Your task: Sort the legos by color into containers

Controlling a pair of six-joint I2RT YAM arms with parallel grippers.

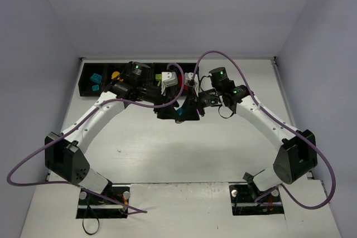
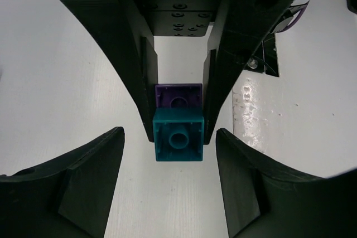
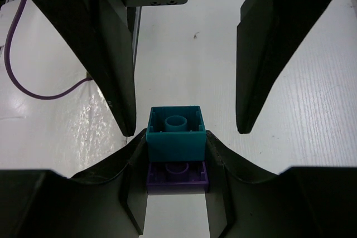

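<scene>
Over the middle of the table, my right gripper (image 3: 176,154) is shut on two legos stuck together, a teal brick (image 3: 175,132) and a purple brick (image 3: 177,176). The purple one sits deeper between the fingers and the teal one sticks out past the tips. My left gripper (image 2: 170,182) faces it head-on and is open, its fingers (image 2: 83,188) on either side of the teal brick (image 2: 178,140) and touching nothing. From above, the two grippers meet tip to tip around the teal brick (image 1: 180,117). The containers (image 1: 87,85) run along the back edge, partly hidden behind both arms.
The leftmost bin holds a teal brick (image 1: 96,77), the one beside it an orange brick (image 1: 115,74), and a lime brick (image 1: 158,76) lies further right. A purple cable (image 1: 184,90) loops over the bins. Grey walls close in on both sides.
</scene>
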